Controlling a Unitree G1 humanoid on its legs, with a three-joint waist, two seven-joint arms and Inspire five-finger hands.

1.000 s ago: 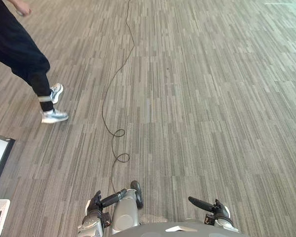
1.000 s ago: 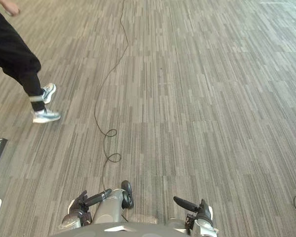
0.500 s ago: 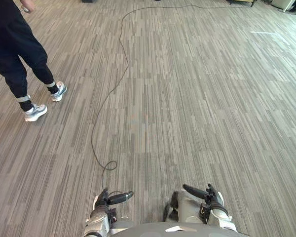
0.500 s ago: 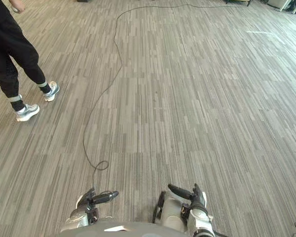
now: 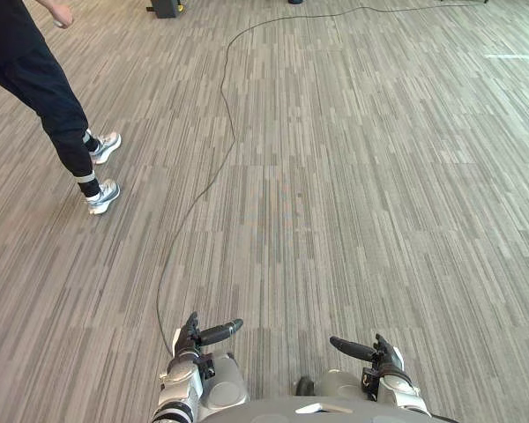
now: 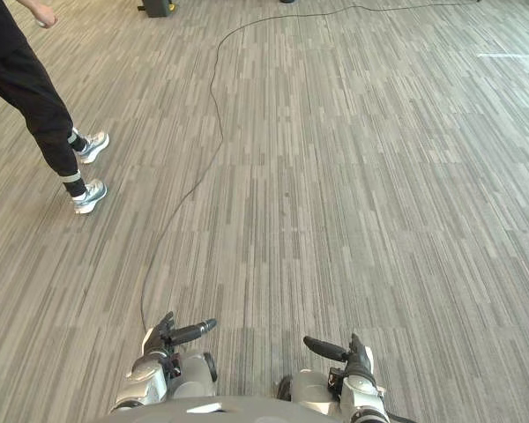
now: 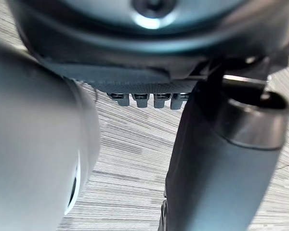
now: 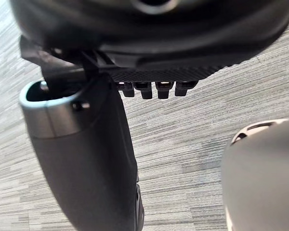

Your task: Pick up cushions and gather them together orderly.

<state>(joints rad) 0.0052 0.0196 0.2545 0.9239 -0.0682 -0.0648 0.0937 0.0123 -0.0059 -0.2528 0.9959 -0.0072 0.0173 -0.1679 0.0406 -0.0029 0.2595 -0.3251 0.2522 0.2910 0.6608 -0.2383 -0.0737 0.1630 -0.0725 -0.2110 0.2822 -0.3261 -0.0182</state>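
Note:
No cushion is in sight, just grey striped carpet (image 5: 353, 176) stretching ahead. My left hand (image 5: 195, 338) hangs low at the near edge of the left eye view, thumb (image 7: 221, 159) sticking out and fingers (image 7: 144, 99) straight, with nothing in it. A little lower on the other side, my right hand (image 5: 376, 355) is also open and empty; its thumb (image 8: 86, 159) and fingers (image 8: 154, 89) show over bare carpet.
A person in black trousers (image 5: 44, 84) and white shoes (image 5: 102, 196) stands at the far left, a few steps off. A dark object (image 5: 167, 7) sits on the floor at the far edge. Open carpet lies ahead and to the right.
The whole picture has shifted, so the camera moved. The person has stepped and changed stance at the left. Both hands stay low, open and empty.

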